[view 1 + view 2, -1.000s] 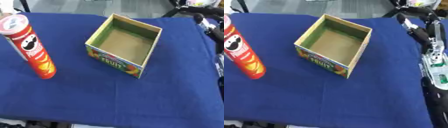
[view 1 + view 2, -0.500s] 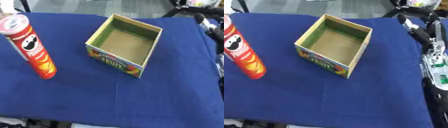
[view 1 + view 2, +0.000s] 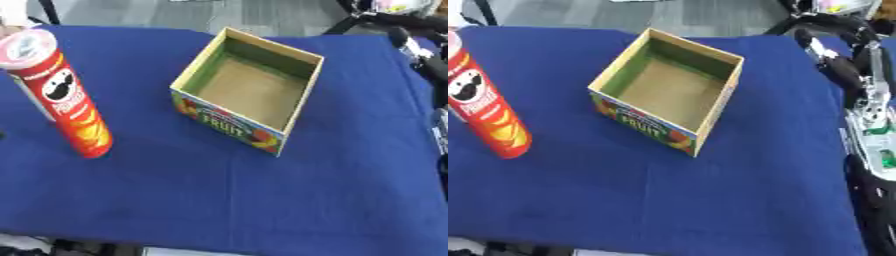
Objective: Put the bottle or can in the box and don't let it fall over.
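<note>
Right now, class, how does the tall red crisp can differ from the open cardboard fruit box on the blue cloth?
The tall red crisp can is a narrow cylinder; the open cardboard fruit box is low, wide and square. The can's top is closed by a lid; the box is open and empty. The can is at the left, the box nearer the middle. Both stand upright on the blue cloth, apart from each other.

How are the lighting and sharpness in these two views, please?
Left eye view: even, soft light, no glare on the cloth; the can and box look slightly blurred, with faint shadows at their bases. Right eye view: the same soft blur; the box lettering is hard to read, and the arm at the right edge is smeared.
</note>
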